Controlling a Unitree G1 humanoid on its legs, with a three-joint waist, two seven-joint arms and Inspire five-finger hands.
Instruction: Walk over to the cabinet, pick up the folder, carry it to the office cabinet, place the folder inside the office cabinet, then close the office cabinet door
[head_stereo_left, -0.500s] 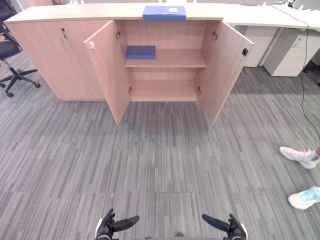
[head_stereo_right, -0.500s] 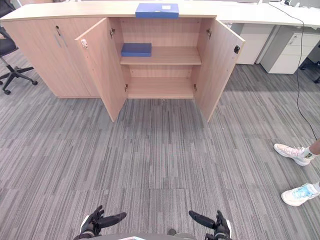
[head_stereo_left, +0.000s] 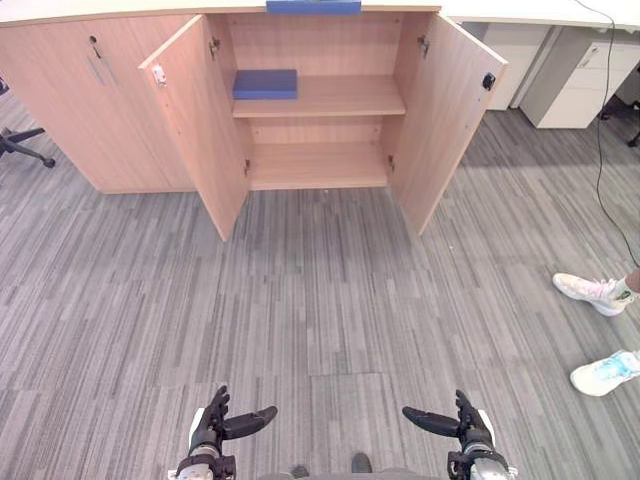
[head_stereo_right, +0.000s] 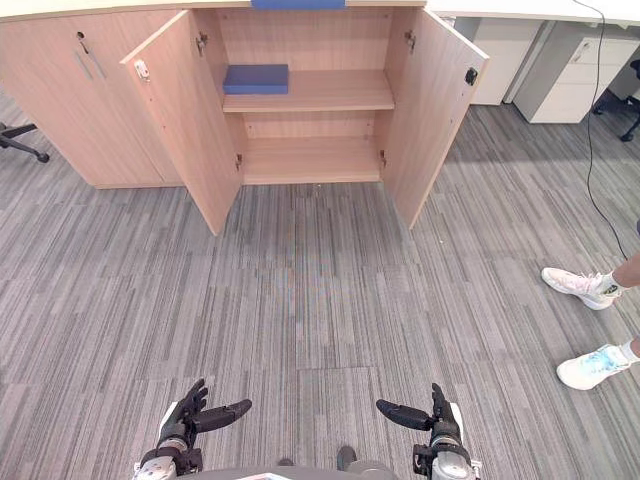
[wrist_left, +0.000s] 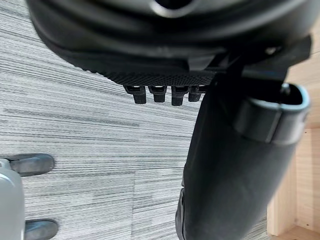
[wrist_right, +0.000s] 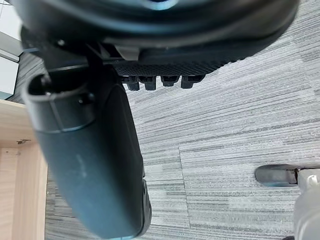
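A blue folder (head_stereo_left: 313, 6) lies on the top of the wooden cabinet (head_stereo_left: 130, 110), straight ahead at the far edge of the view. Both doors of the middle section stand wide open: the left door (head_stereo_left: 195, 125) and the right door (head_stereo_left: 450, 110). A second blue folder (head_stereo_left: 265, 84) lies flat on the upper shelf (head_stereo_left: 340, 98), towards its left. The lower shelf (head_stereo_right: 310, 160) is bare. My left hand (head_stereo_left: 215, 428) and right hand (head_stereo_left: 465, 430) hang low over the carpet, far from the cabinet, both open and holding nothing. The wrist views show straight fingers (wrist_left: 160, 92) and a thumb (wrist_right: 95, 160) over grey carpet.
A person's two white shoes (head_stereo_left: 595, 292) (head_stereo_left: 605, 372) stand on the carpet at the right. White drawer units (head_stereo_left: 570, 75) stand at the back right beside the cabinet. An office chair's base (head_stereo_left: 20, 145) shows at the far left. Grey carpet (head_stereo_left: 320, 300) stretches between me and the cabinet.
The whole picture has shifted: the camera has moved closer to the cabinet, which now sits higher and larger. Both hands stay low and open.
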